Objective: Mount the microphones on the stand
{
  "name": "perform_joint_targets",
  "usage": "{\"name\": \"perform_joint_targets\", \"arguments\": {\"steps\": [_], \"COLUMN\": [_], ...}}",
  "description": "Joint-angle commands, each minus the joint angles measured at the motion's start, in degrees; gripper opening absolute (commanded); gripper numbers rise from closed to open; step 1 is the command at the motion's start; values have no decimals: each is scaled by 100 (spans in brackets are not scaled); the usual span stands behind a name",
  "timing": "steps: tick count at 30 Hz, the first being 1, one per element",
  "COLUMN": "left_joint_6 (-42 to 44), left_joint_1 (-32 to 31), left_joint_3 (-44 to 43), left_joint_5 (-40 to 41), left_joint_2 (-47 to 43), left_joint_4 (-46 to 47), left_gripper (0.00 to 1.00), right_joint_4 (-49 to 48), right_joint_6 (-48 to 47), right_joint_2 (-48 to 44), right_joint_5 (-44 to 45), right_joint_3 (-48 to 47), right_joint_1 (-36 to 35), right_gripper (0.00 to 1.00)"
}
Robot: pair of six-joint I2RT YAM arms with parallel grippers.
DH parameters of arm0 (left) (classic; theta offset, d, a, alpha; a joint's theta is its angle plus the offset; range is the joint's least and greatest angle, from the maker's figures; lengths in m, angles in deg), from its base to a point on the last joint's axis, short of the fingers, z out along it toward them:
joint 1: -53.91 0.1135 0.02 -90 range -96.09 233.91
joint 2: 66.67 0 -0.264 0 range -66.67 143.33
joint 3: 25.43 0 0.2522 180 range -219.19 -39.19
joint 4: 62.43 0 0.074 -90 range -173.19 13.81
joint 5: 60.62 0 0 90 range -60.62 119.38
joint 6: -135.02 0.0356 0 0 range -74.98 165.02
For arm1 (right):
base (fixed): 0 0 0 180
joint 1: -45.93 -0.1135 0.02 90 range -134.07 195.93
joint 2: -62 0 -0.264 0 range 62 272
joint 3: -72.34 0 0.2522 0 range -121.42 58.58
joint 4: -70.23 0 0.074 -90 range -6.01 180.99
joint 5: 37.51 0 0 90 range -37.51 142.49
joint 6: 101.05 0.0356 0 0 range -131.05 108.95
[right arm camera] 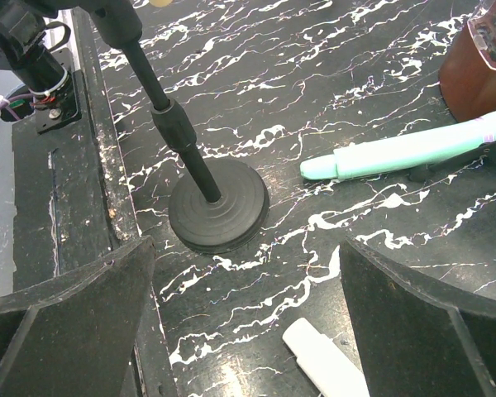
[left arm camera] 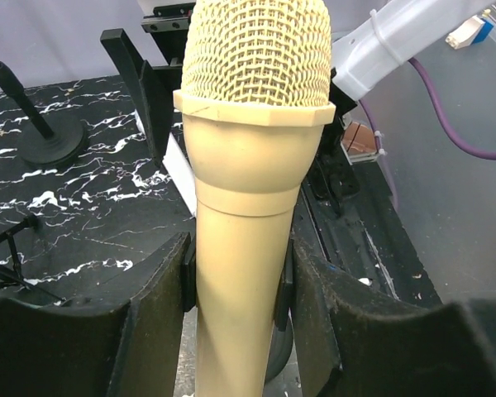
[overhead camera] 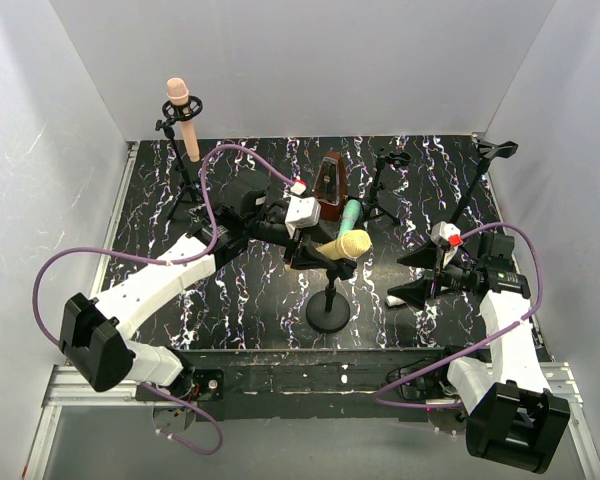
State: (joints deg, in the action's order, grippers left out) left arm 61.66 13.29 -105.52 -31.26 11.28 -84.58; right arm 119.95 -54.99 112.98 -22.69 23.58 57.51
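Observation:
My left gripper (overhead camera: pixel 318 252) is shut on the handle of the pale yellow microphone (overhead camera: pixel 343 245). It holds it tilted, head to the right, just above the top of the round-base stand (overhead camera: pixel 328 312). In the left wrist view the fingers (left arm camera: pixel 161 306) press both sides of the yellow handle (left arm camera: pixel 252 165). The peach-pink microphone (overhead camera: pixel 183 115) sits upright in the back-left stand. The teal-green microphone (overhead camera: pixel 351 213) lies on the table; it also shows in the right wrist view (right arm camera: pixel 413 149). The white microphone (right arm camera: pixel 322 360) lies under my open, empty right gripper (right arm camera: pixel 248 322), which hovers right of the round-base stand (right arm camera: pixel 217 207).
The brown metronome (overhead camera: pixel 329 185) stands behind the teal microphone. An empty tripod stand and another empty round-base stand stand at the back right. White walls close in the black marbled table (overhead camera: pixel 240 300) on three sides.

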Motion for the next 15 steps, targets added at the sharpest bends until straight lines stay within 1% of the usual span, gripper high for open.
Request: {"name": "perform_joint_targets", "arguments": {"steps": [1,5,8,11,15], "left_joint_6": [128,479,804,989,1113], "left_joint_1": [-16,28,229,537,1046], "left_joint_3": [-188,-205,-328,-434,-495], "left_joint_5": [543,1649,2485,3004,3488], "left_joint_2": [-315,-754,-1062,-1264,-1353], "left_joint_4": [-365,-707,-1129,-1428,-1719], "left_gripper": [0,0,0,0,0], "right_joint_4": [16,33,60,95,104], "right_joint_6": [-114,-132,-167,-185,-211], "right_joint_2": [-71,-88,-71,-62,-44], "right_joint_5": [-138,-146,-164,-181,-190], "right_joint_3": [-15,-33,-42,-50,-59], "right_joint_1": [38,38,47,47,47], "right_gripper": [98,98,98,98,98]}}
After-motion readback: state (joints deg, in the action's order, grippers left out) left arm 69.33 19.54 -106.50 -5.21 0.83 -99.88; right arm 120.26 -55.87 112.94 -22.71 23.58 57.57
